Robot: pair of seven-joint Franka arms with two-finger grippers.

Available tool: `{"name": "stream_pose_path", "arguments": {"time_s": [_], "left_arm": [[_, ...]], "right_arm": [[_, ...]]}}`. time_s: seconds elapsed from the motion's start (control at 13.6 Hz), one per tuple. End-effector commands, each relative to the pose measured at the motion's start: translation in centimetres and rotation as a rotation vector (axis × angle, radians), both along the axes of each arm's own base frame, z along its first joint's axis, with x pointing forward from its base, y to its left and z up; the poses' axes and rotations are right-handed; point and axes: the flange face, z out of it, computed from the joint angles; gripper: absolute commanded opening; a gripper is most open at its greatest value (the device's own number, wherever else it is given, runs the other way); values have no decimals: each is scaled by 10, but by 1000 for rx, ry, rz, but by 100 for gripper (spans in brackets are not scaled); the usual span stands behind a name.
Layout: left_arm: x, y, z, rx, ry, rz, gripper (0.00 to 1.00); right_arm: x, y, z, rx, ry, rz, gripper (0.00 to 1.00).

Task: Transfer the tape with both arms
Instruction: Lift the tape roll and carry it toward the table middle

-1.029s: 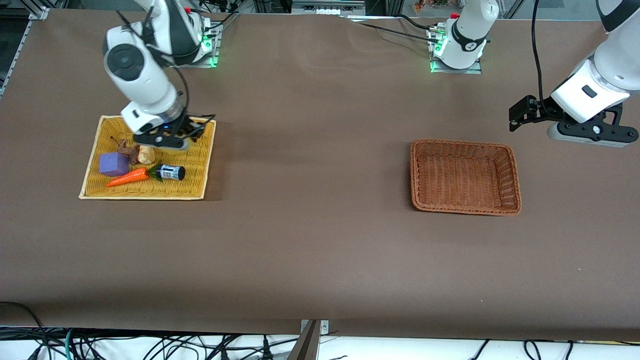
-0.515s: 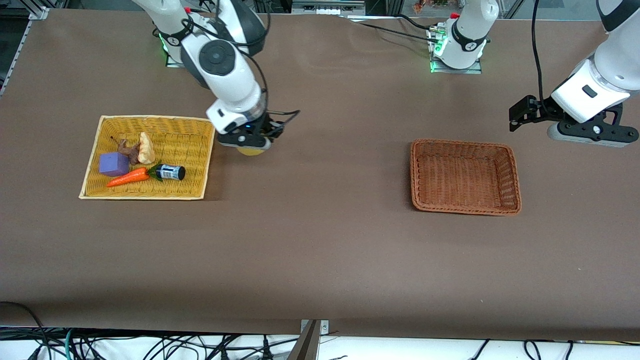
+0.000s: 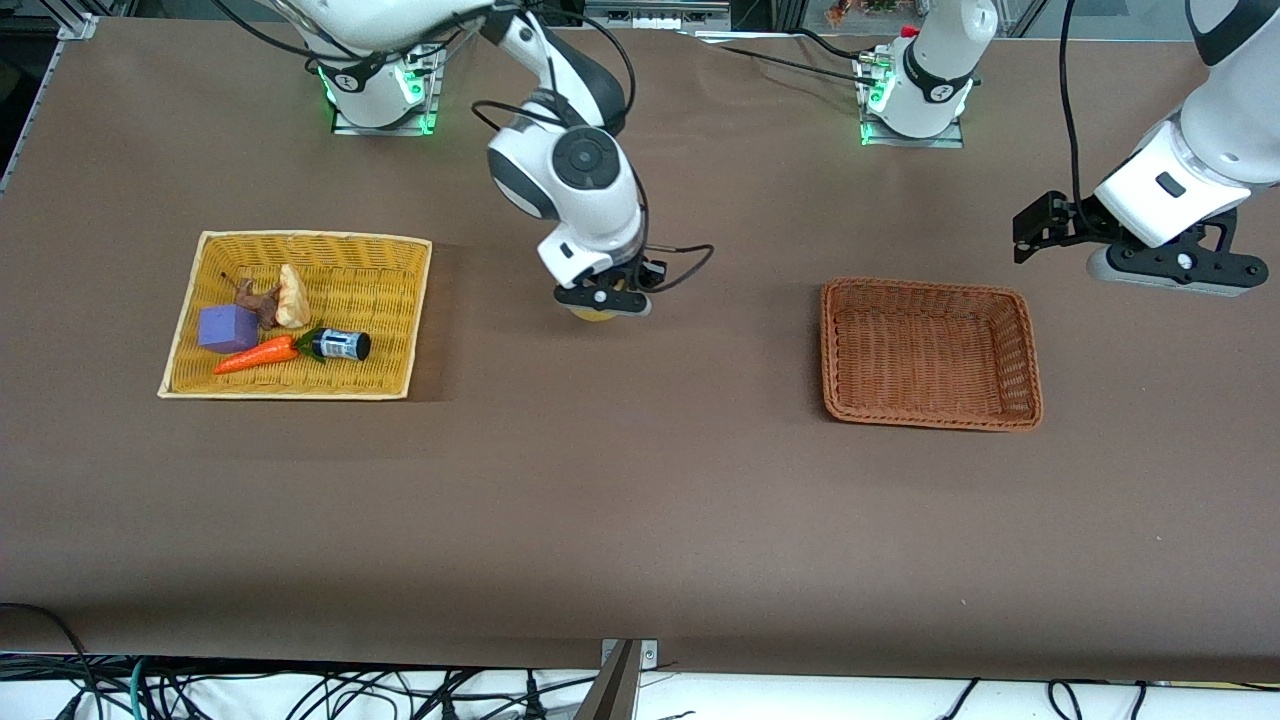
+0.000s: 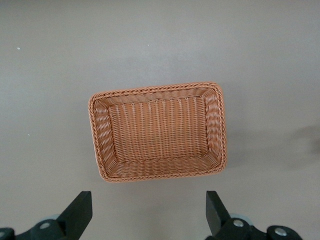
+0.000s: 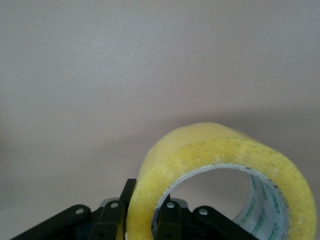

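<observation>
Overhead, the right end effector [image 3: 601,300] pinches the tape [image 3: 596,313] above bare table (left end effector [image 4: 148,220] waits, open).

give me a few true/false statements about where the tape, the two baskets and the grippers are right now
1. The right gripper is shut on the tape. True.
2. The tape lies in the brown basket. False: that basket holds nothing; the tape is up in the air over the bare table between the two baskets.
3. The left gripper is open and holds nothing. True.
4. The left gripper is inside the brown basket. False: it hangs above the table beside that basket, at the left arm's end.
5. The yellow basket holds a carrot, a purple block and a small dark bottle. True.
</observation>
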Motion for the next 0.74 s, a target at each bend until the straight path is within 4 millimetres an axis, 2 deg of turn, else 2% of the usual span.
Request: {"name": "stream_pose_path", "arguments": {"time_s": [0.0,0.22,0.29,0.37,0.44,0.51,0.66], "left_arm": [[3,-3,-3,-3,27,-28,100],[3,-4,-3,-2,28,-29,100],[2,-5,-4,-2,30,-31,100],[2,-7,-4,-2,30,-35,100],[1,-13,-4,-2,30,-41,100],[1,-13,-4,-2,30,-41,100],[0,-21,-4,-4,30,-55,100]], "right_arm": [[14,20,-28,-4,4,-8,0],[13,20,-61,4,29,-13,0],[12,21,-68,8,34,-14,12],[12,21,-75,12,41,-16,35],[11,20,-81,11,46,-18,49],[9,20,-88,9,56,-17,56],[11,21,-89,18,50,-18,61]]}}
